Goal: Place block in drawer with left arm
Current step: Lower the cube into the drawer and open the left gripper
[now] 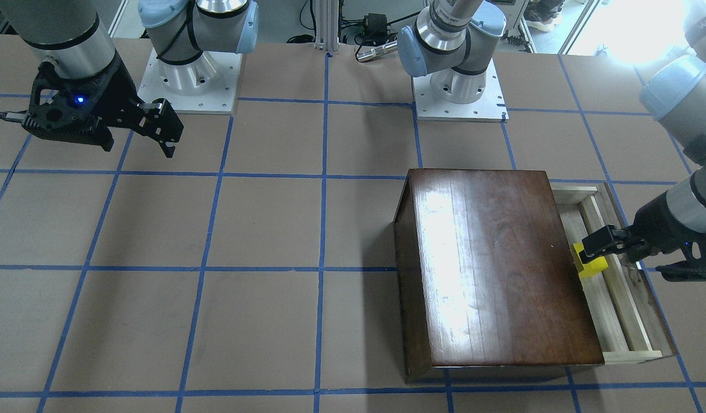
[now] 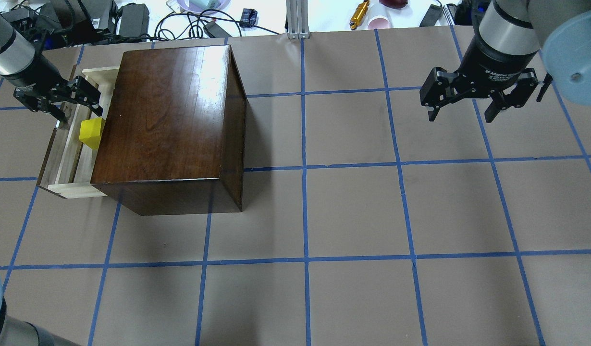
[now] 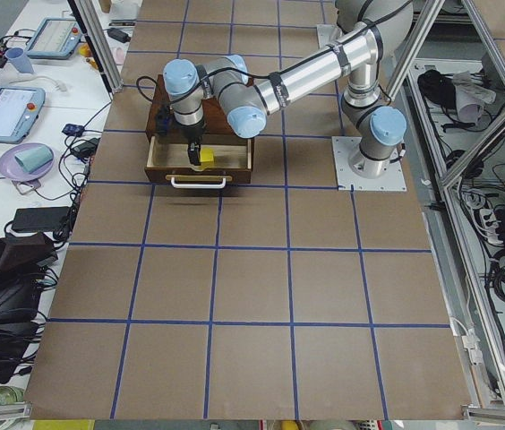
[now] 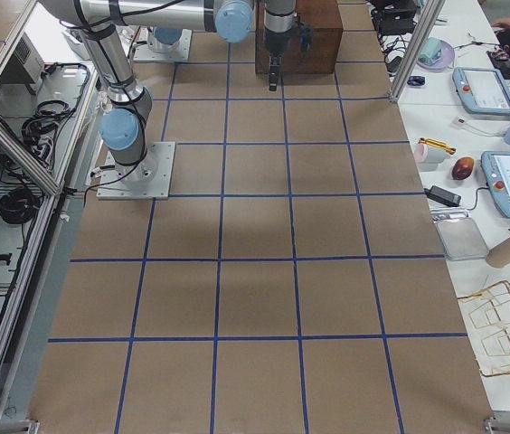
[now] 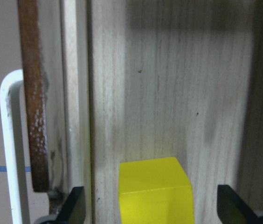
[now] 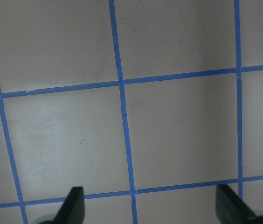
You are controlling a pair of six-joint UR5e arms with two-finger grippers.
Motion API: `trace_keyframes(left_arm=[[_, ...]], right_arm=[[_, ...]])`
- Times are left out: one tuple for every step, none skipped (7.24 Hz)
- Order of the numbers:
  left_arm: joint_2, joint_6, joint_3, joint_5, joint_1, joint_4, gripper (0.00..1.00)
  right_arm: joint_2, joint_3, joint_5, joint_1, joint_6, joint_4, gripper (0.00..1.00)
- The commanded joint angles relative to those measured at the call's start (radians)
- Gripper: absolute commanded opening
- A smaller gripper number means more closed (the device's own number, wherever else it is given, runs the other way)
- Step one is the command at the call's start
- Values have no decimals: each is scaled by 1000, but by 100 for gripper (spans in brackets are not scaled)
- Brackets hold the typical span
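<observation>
left gripper (image 5: 152, 207) wide open, holding nothing | block (image 2: 91, 133) rests on drawer (image 5: 169, 93) floor, centred between the fingers, touching neither | judged: placed, a straight lift should clear it | right gripper (image 2: 461, 114) open, empty, well apart

Block (image 5: 155, 192) cropped by wrist view's edge, drawer (image 2: 61, 158) seemingly partly hidden inside box (image 2: 166, 120)
</observation>
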Motion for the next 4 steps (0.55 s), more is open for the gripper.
trace_keyframes(left_arm=[[74,-1,34,1,-5,-105,100],[115,-1,54,3,-11,-182,100],[158,-2,55,3,-12,-225,100],[198,-2,55,7,-20,-262,100]], right_arm=[[0,0,0,0,0,0,100],[0,0,0,0,0,0,100],[0,0,0,0,0,0,100],[0,0,0,0,0,0,100]])
